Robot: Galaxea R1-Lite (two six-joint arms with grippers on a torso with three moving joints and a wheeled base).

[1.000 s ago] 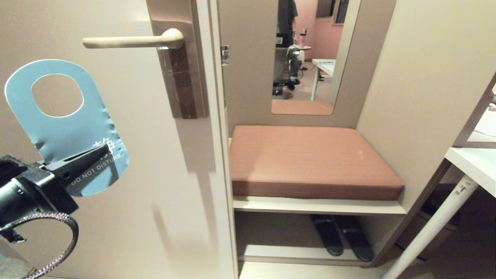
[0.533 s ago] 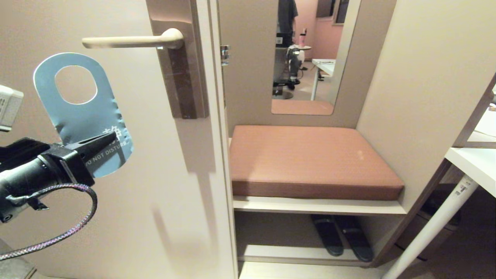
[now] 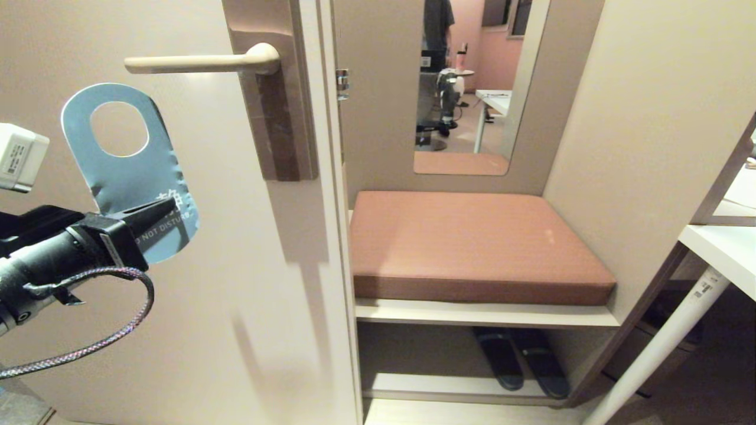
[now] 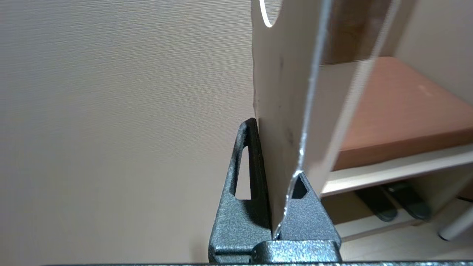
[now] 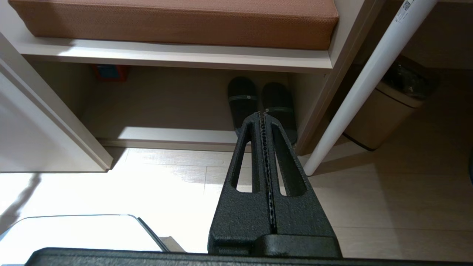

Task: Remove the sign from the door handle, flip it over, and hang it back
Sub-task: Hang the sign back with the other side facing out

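So the left claw (image 3: 168, 208) is clamped on the bottom end of the sign (image 3: 127, 168), blue side facing the head camera, with part of "NOT DISTURB" readable just below the black fingers. The sign sticks up from the claw, tilted a bit, its big oval hole at the top. It's off the door handle (image 3: 201, 61): the top edge sits below the lever and toward its free end, close to it but not touching. The handle is a slim cream lever pointing left from a tall brown plate (image 3: 274, 100) on the door (image 3: 236, 265), and nothing hangs on it. From the left wrist view the sign (image 4: 292, 111) is seen almost edge-on, pinched between the two black fingers (image 4: 251, 177), pale side turned to the door, with a sliver of the hole up at the top of the card. The right claw (image 5: 264, 118) is parked low, fingers pressed together with nothing between them, pointing at a pair of dark slippers (image 5: 260, 105) tucked under a shelf. Above that shelf sits a brown cushion (image 3: 472, 242), with a mirror (image 3: 466, 82) on the wall behind it. A white table (image 3: 720, 248) with a slanted white leg is off to the right.
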